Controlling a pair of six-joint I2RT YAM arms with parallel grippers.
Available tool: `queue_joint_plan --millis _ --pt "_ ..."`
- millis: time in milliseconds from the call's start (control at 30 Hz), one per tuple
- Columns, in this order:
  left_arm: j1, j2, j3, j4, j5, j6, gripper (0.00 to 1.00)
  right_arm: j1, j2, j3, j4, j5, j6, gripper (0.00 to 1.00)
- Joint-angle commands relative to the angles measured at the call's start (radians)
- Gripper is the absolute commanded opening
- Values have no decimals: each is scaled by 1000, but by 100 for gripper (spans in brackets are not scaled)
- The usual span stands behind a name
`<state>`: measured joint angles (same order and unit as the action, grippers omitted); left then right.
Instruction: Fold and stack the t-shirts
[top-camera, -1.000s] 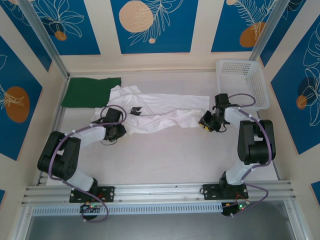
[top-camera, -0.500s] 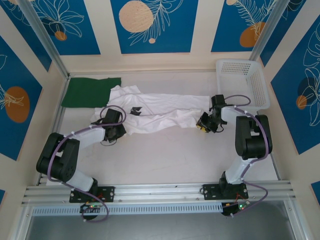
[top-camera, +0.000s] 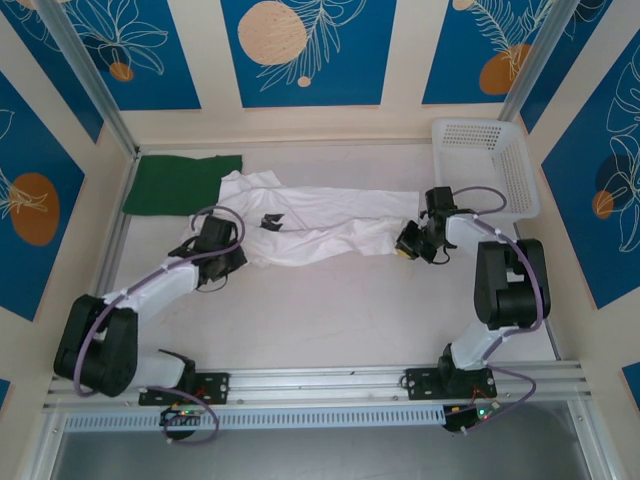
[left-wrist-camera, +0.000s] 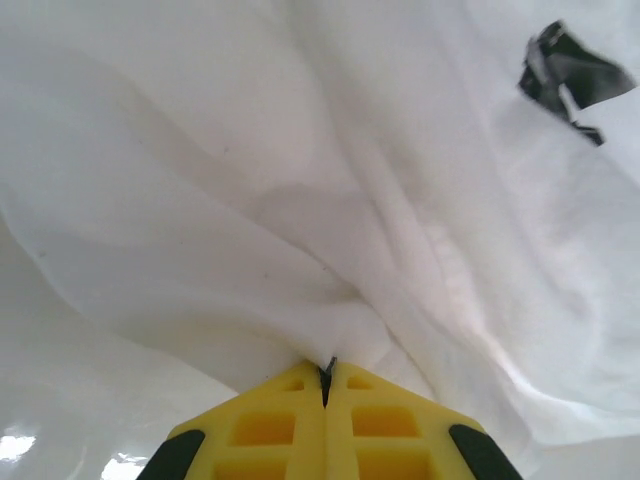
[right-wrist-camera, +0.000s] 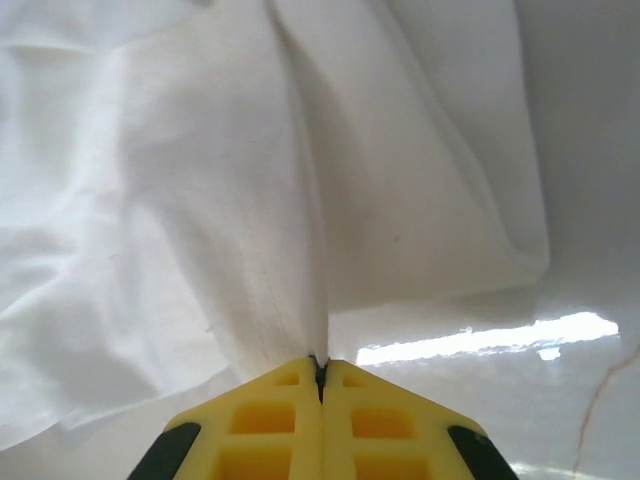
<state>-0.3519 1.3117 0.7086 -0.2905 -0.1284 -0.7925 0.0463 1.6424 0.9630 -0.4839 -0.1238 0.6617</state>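
Observation:
The white t-shirt (top-camera: 320, 225) with small black marks (top-camera: 270, 221) lies crumpled and stretched across the middle of the table. My left gripper (top-camera: 228, 258) is at its left end, shut on a pinch of the white cloth (left-wrist-camera: 330, 340). At the shirt's right end my right gripper (top-camera: 406, 243) is shut on a fold of the same cloth (right-wrist-camera: 300, 250). The dark green t-shirt (top-camera: 180, 183) lies flat at the back left, its right edge touching the white one.
A white mesh basket (top-camera: 490, 165) stands at the back right, close behind my right arm. Metal frame rails run along the left side (top-camera: 120, 215) and the near edge (top-camera: 320, 380). Bare table (top-camera: 330, 310) spreads in front of the shirt.
My left gripper has lifted its end of the white shirt slightly, the arm stretching out. My right gripper has stayed about where it was at its end.

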Motion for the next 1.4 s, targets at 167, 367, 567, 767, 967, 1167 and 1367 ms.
queue_joint_plan --millis 167,367,567,767,967,1167,1367 --pt "-8 -142 68 -230 38 70 0 -22 -251 -70 -62 -97 7 0" --pt "-8 -240 118 -388 134 114 0 -48 -445 -118 -138 -136 4 0" --pt "-7 -395 113 -548 195 109 0 -56 -630 -181 -228 -160 7 0" --pt "-7 -603 100 -702 124 57 0 -81 -822 -233 -334 -165 29 0" --pt "-7 -757 62 -815 179 2 0 -85 -978 -291 -433 -204 81 0" --pt "-8 -912 56 -946 175 -61 0 -83 -1140 -363 -550 -181 120 0" --pt "-7 -1011 74 -1009 206 -96 0 -84 -1238 -334 -670 -129 151 0"
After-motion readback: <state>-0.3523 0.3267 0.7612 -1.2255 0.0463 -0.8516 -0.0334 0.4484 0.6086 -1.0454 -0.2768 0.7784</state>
